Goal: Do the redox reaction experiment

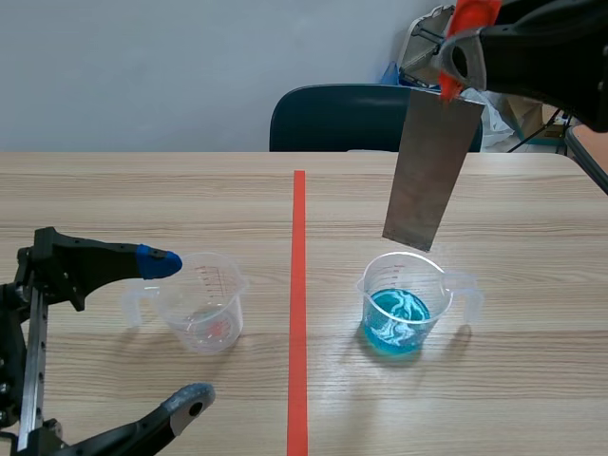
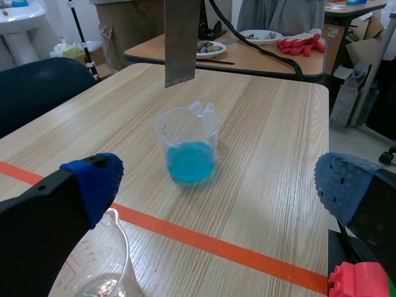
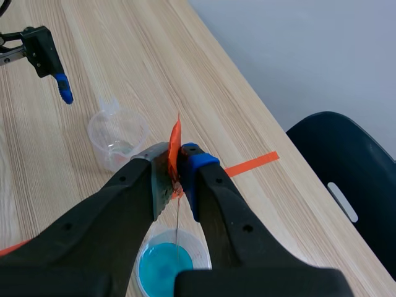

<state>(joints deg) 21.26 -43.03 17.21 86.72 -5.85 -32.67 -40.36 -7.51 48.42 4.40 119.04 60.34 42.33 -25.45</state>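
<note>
Grey, blue and orange-red on pale wood grain.
Dull grey metal strip point(image 1: 429, 171), orange-red at its top; clear cup point(image 1: 401, 306) of bright blue liquid swirled white; second clear cup point(image 1: 201, 306) with red marks; streaked light-brown tabletop point(image 1: 142, 199).

The flat grey metal strip point(image 2: 180, 40) loses its upper end in the left wrist view; red markings on the left clear plastic beaker point(image 1: 204, 313) are unreadable.

Wooden table point(image 1: 171, 190), clear measuring cup point(image 1: 204, 313), cup of blue liquid point(image 1: 401, 309)
</note>
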